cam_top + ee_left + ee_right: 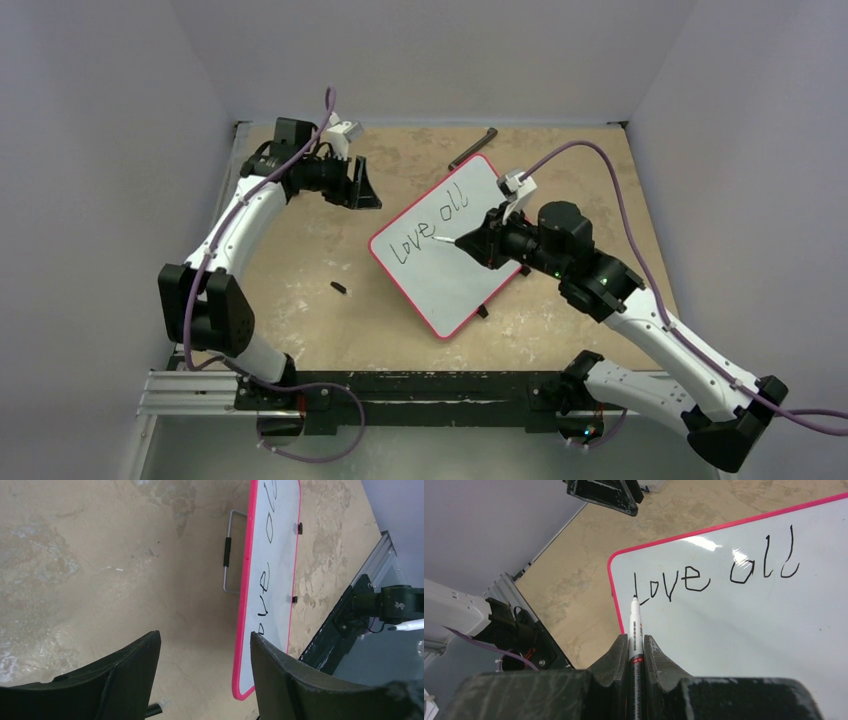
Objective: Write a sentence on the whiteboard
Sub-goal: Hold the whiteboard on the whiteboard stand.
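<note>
Right gripper point(636, 642), at six o'clock in its wrist view, clenches a white marker point(635, 625), tip at the foot of the "L" in the sentence point(704, 577), "Love all" in thin black strokes on the pink-rimmed whiteboard point(749, 640). Left gripper point(205, 636), in its view, is spread and empty, whiteboard at one o'clock. Overhead, the whiteboard lies askew at centre.

The whiteboard point(749, 630) ran off the frame's right edge; the marker point(634, 620) barrel was hidden in the right gripper point(635, 639); a speck point(339, 288) left of the whiteboard was unidentifiable.
</note>
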